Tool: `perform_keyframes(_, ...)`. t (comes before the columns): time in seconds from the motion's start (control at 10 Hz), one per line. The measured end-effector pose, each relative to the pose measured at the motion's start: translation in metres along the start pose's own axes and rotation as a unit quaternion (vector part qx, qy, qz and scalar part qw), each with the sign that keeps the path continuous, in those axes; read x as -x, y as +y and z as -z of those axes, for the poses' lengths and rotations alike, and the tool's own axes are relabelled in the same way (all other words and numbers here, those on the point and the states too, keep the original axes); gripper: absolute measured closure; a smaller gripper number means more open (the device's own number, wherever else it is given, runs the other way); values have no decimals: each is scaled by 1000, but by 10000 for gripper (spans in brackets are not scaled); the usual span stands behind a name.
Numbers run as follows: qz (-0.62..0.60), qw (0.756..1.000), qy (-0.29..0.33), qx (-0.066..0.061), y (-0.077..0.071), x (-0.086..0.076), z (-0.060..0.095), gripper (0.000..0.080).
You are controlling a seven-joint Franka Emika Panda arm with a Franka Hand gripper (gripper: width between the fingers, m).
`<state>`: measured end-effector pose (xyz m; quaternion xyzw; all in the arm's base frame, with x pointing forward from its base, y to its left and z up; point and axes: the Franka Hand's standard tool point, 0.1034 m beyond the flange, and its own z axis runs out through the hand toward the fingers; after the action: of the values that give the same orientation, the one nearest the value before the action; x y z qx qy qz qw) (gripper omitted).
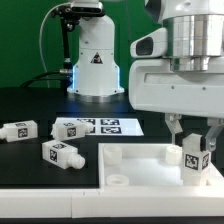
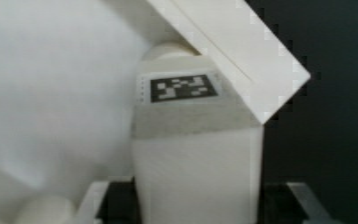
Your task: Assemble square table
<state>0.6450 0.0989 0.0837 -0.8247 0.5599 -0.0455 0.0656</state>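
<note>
At the exterior view's left, three of the legs are lying loose on the black table: the far-left leg [image 1: 20, 130] near the edge, the near leg [image 1: 60, 152] in front, and the back leg [image 1: 72, 128] just beside the marker board [image 1: 112, 125]. None of them is touching the top. Behind the board, the robot base [image 1: 95, 60] is standing with its triangle sticker facing the camera. Further right, the square top [image 1: 150, 160] is resting rim-up along the front of the table, and three round corner sockets are showing empty. At the exterior view's right, the gripper [image 1: 194, 150] is hanging over the top's near right corner and is clenching the fourth leg [image 1: 193, 156], which is standing upright between the fingers. In the wrist view, this leg [image 2: 194, 150] is filling the gap between the dark fingertips [image 2: 98, 200], with its tag pointing toward the top's raised rim [image 2: 247, 60]. The step in hand appears to be screwing the first leg into its corner socket. That socket is hidden, so I cannot tell whether the leg is seated. The next move probably calls for releasing the leg and leaving it standing in the corner.
</note>
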Motion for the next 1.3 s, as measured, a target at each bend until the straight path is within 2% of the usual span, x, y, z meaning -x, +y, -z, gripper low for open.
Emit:
perform_keyframes(0.1, -85, 996, -8, 0, 1, 1, 0, 514)
perform_keyframes(0.3, -171, 985, -9, 2, 2, 5, 1, 512)
perform_keyframes(0.5, -179, 984, -9, 5, 2, 5, 1, 512)
perform_keyframes(0.6, -172, 985, -9, 5, 2, 5, 1, 402)
perform_keyframes(0.7, -66, 998, -10, 12, 1, 7, 4, 402)
perform_keyframes(0.8, 48, 999, -14, 6, -2, 9, 5, 256)
perform_keyframes(0.9, 153, 988, -20, 4, 0, 9, 3, 173)
perform_keyframes(1.2, 255, 967, -16, 6, 1, 5, 3, 154)
perform_keyframes(1.3, 336, 942, -10, 11, 1, 7, 1, 151)
